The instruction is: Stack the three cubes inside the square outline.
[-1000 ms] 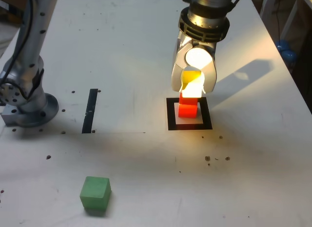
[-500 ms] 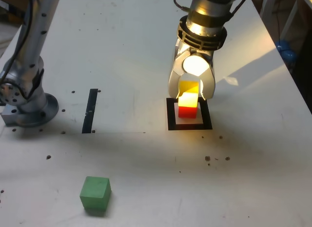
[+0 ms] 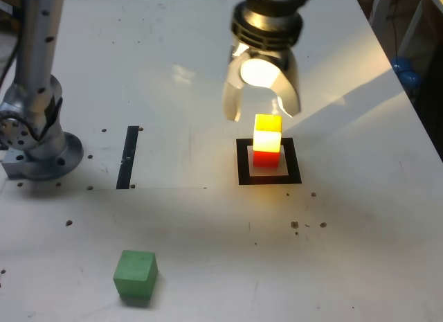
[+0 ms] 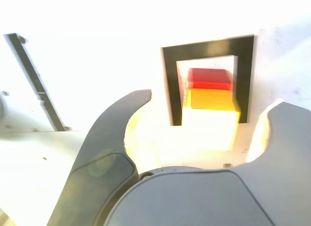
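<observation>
White tabletop (image 3: pixel 173 73), brightly lit by my lamp. Yellow cube (image 3: pixel 268 130) sits on red cube (image 3: pixel 266 156) inside the square outline (image 3: pixel 242 163); green cube (image 3: pixel 136 273) lies well apart, near the exterior view's lower left, past the black tape strip (image 3: pixel 128 156). I judge the cubes light, rigid and matte, best gripped across two opposite side faces. My gripper (image 3: pixel 261 112) stands wide and empty above the stack. Half a second ago it straddled the yellow cube; it has since risen clear.

White table (image 3: pixel 173 59) — green cube (image 3: pixel 136 273), tape strip (image 3: pixel 128 156), square outline (image 3: pixel 243 162).
</observation>
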### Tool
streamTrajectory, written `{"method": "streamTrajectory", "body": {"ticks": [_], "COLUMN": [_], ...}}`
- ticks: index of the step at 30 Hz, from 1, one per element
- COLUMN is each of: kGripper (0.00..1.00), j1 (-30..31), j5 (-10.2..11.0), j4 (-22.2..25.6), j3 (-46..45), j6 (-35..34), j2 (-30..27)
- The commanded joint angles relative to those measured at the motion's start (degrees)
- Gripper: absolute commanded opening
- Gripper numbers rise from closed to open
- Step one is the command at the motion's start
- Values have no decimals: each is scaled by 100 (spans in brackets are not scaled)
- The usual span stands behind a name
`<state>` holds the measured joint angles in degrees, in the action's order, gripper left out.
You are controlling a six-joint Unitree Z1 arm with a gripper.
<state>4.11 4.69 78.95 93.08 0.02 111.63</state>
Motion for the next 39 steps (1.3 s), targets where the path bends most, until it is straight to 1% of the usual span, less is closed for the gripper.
{"method": "streamTrajectory", "body": {"ticks": [1, 7, 11, 14, 20, 25, 29, 33, 36, 39], "kGripper": [100, 100, 99, 99, 99, 99, 99, 99, 99, 99], "j1": [37, 302, 663, 1000, 1813, 2558, 3115, 3548, 3836, 4051], "j5": [9, -19, -58, -142, -472, -716, -925, -1167, -1349, -1465], "j4": [-46, -105, -131, -146, -215, -222, -233, -288, -364, -449], "j3": [-257, -1135, -1601, -1853, -2278, -2309, -2237, -2178, -2084, -1940], "j6": [-15, -196, -460, -687, -1328, -1943, -2446, -2875, -3119, -3253], "j2": [-322, -905, -1184, -1331, -1510, -1499, -1418, -1317, -1183, -993]}}
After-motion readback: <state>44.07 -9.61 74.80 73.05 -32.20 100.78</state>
